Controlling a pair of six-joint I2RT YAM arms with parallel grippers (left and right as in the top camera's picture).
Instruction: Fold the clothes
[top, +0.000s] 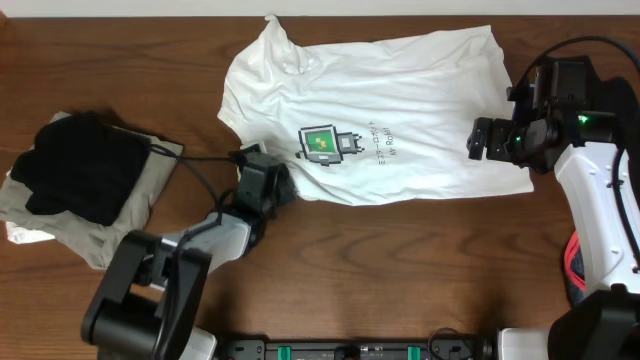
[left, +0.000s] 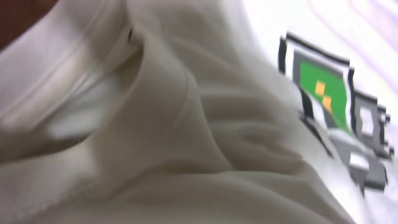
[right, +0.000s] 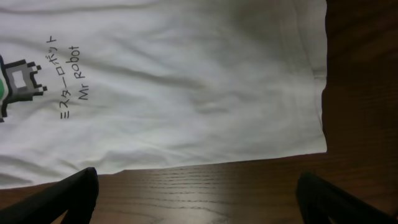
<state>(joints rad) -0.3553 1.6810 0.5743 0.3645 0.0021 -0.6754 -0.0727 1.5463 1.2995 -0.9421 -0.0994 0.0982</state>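
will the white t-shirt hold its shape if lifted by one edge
Likely floppy: the white T-shirt lies wrinkled and bunches into soft folds in the left wrist view, so it should sag. Pushed, it would probably crumple rather than slide whole across the table.

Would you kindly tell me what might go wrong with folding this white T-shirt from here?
1. The left gripper sits at the T-shirt's bunched lower edge. Its camera shows overlapping folds, so it may grab several layers and fold unevenly.
2. The right gripper is open beside the hem, its fingertips high above the cloth. Closing there would likely miss the cloth.
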